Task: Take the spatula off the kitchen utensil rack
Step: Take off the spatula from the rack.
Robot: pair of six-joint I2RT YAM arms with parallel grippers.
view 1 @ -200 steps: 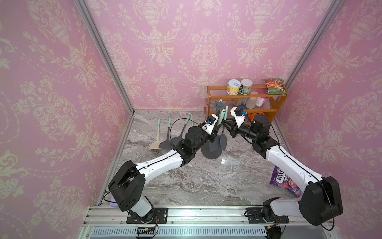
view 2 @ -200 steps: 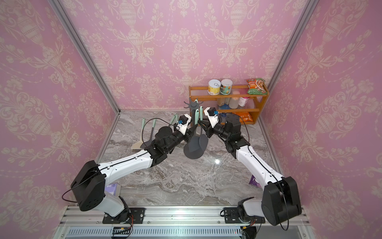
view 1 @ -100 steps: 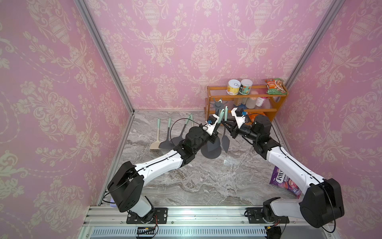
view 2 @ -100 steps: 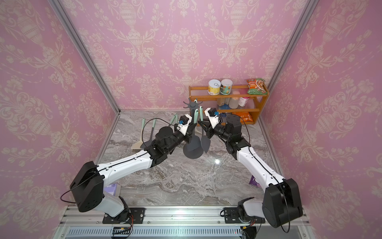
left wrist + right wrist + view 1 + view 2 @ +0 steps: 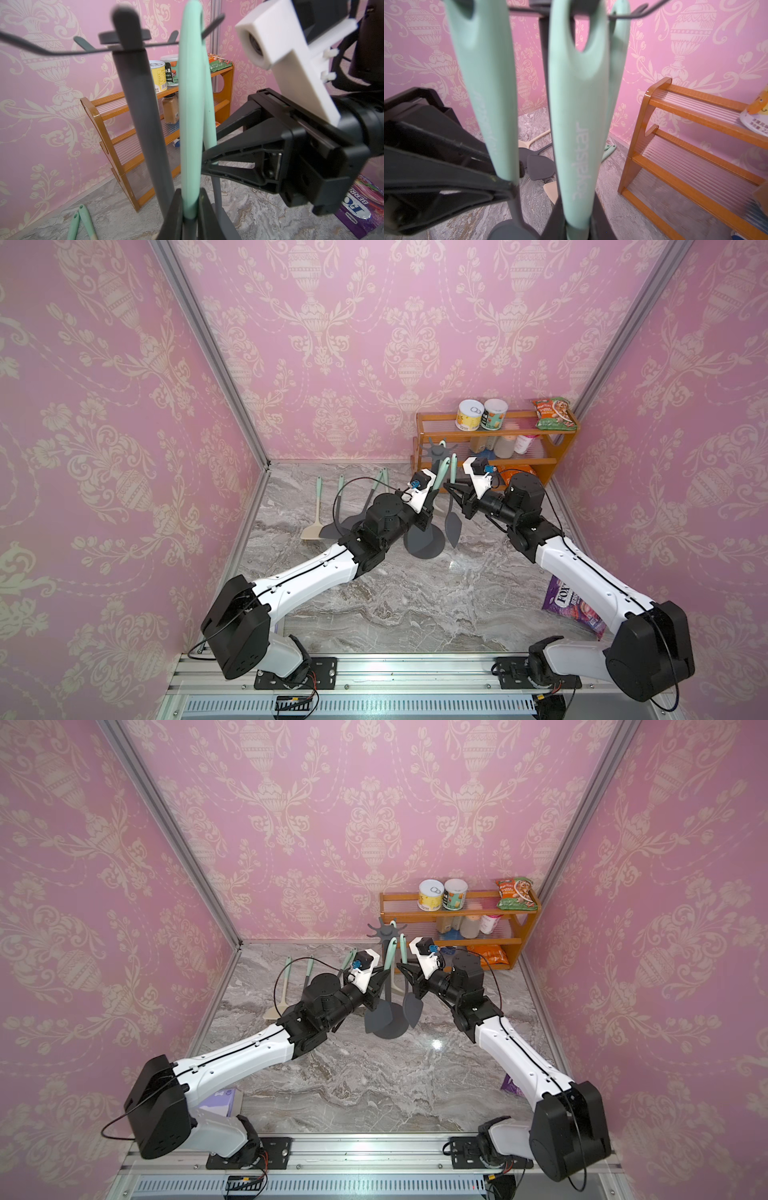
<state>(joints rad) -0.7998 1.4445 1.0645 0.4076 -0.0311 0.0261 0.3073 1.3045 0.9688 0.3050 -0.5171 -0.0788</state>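
Two mint-handled spatulas hang from the hooked crown of the dark grey kitchen utensil rack (image 5: pixel 385 933). Its round base stands on the grey marble tabletop (image 5: pixel 415 605), toward the far edge and right of the middle.

We see the narrow-bladed spatula (image 5: pixel 412 1009) on the rack's right side. Its handle loop sits over a hook and its dark blade hangs low beside the pole. The right claw (image 5: pixel 577 209) pinches the lower part of this handle, with a finger pressed against each side.

The wide-bladed spatula (image 5: pixel 376 1017) hangs on the rack's left side, also looped over a hook. The left claw (image 5: pixel 190 195) is pressed together on its handle in the same way. A third mint handle (image 5: pixel 618 62) hangs from the far side of the crown.

Further out, loose utensils (image 5: pixel 311 532) lie flat toward the far left corner. An orange wooden shelf (image 5: pixel 494 432) fills the far right corner, just behind the rack. Its top tier holds two cans (image 5: pixel 469 415) and a green snack bag (image 5: pixel 555 414). A purple packet (image 5: pixel 565 605) lies by the right edge, partly hidden by the right arm.
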